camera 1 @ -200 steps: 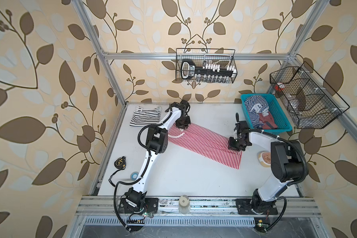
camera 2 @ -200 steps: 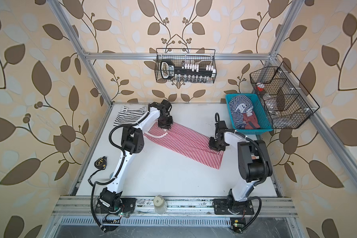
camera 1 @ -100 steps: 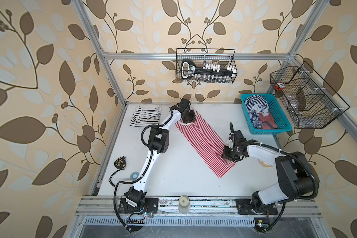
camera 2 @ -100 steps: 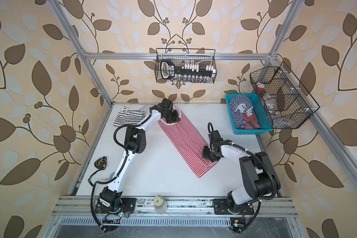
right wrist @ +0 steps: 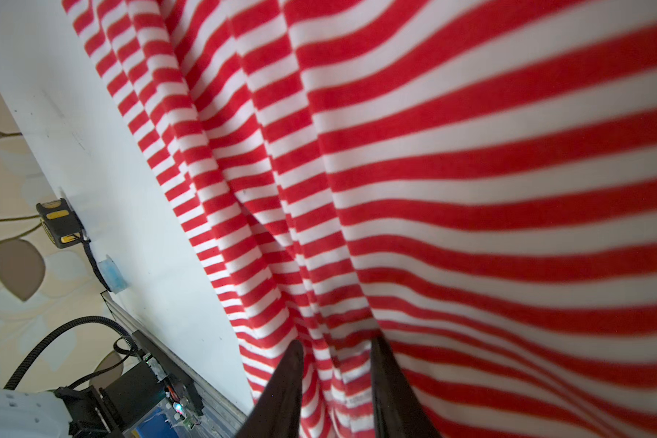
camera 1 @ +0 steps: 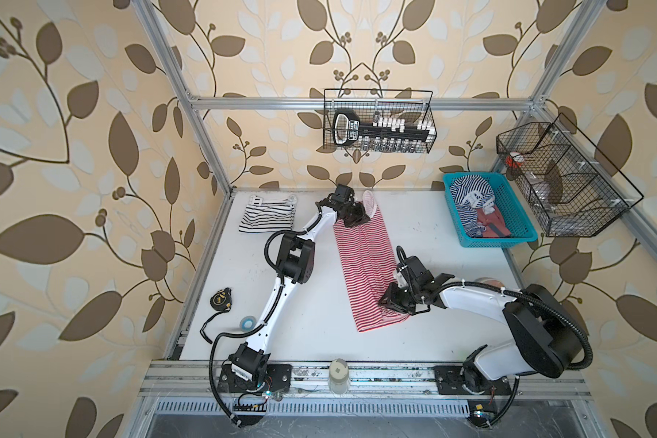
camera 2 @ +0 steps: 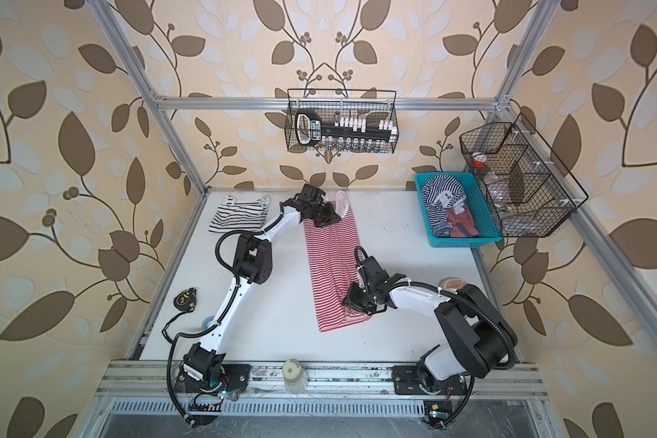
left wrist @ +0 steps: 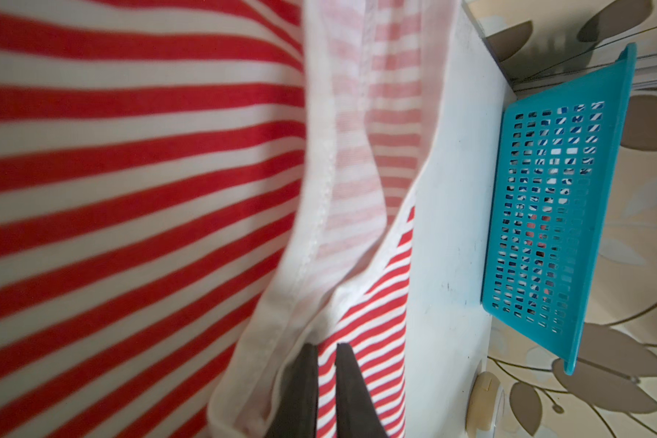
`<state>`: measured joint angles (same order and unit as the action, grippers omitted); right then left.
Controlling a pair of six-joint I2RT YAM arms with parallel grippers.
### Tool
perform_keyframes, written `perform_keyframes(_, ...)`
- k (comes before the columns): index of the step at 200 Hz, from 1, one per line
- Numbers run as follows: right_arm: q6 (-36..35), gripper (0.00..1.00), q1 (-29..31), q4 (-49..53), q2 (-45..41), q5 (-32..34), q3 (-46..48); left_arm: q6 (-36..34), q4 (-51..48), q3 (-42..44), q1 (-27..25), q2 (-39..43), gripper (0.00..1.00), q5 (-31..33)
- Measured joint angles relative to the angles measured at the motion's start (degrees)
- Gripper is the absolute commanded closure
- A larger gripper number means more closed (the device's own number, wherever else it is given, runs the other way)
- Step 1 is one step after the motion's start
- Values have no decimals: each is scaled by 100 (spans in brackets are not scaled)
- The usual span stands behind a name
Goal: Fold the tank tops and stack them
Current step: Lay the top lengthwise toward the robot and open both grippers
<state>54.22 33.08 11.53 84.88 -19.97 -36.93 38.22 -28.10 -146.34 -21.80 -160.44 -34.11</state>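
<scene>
We have swung the red-striped top (camera 1: pixel 365 265) from a slant to lie lengthwise mid-surface. Our left pincer (left wrist: pixel 327 394) stays clamped on its strap end; our right pincer (right wrist: pixel 336 386), jaws parting, straddles the hem. The black-striped top (camera 1: pixel 267 213) waits folded at the far left corner.

Both top views: bright, even, diffuse lighting; soft short shadows under arms on white flat surface (camera 1: pixel 312 322). Wide-angle bending of frame posts at edges. Wrist views: red-and-white striped knit fabric (left wrist: pixel 129 189) blurred close to lens; backgrounds sharper.
</scene>
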Motion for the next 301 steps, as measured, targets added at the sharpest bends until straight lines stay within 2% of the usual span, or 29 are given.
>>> perform_keyframes(19, 90, 61, 35, 116, -221, 7, -103, -81, 9, 229, 0, 188, 77, 17)
perform_keyframes(58, -33, 57, 9, 625, -1248, 203, -651, -229, -190, 636, 0, 855, 66, 162)
perform_keyframes(99, -682, 55, -448, 1506, -1585, 614, -874, -634, -693, 1300, 0, 2439, 64, 470)
perform_keyframes(118, -1086, 53, -693, 1991, -1451, 892, -828, -863, -1091, 2216, 0, 3569, 64, 785)
perform_keyframes(139, -1462, 53, -870, 2243, -1287, 1043, -654, -1023, -1370, 3926, -2, 4966, 64, 1080)
perform_keyframes(160, -1742, 52, -927, 2308, -1080, 1071, -448, -1064, -1624, 5508, -70, 5825, 64, 1279)
perform_keyframes(187, -1945, 58, -918, 2243, -804, 1043, -142, -1084, -1899, 6841, -365, 6013, 64, 1480)
perform_keyframes(215, -1917, 68, -669, 2065, -789, 968, 125, -1073, -1978, 7746, -767, 6146, 62, 1508)
perform_keyframes(252, -1580, 78, -70, 1663, -944, 940, 369, -1016, -1937, 8467, -1106, 6756, 59, 1445)
perform_keyframes(283, -1150, 83, 437, 1261, -1176, 938, 669, -846, -1716, 9027, -1130, 7272, 53, 1305)
perform_keyframes(301, -914, 81, 675, 1073, -1228, 933, 761, -750, -1606, 9272, -1163, 7427, 53, 1252)
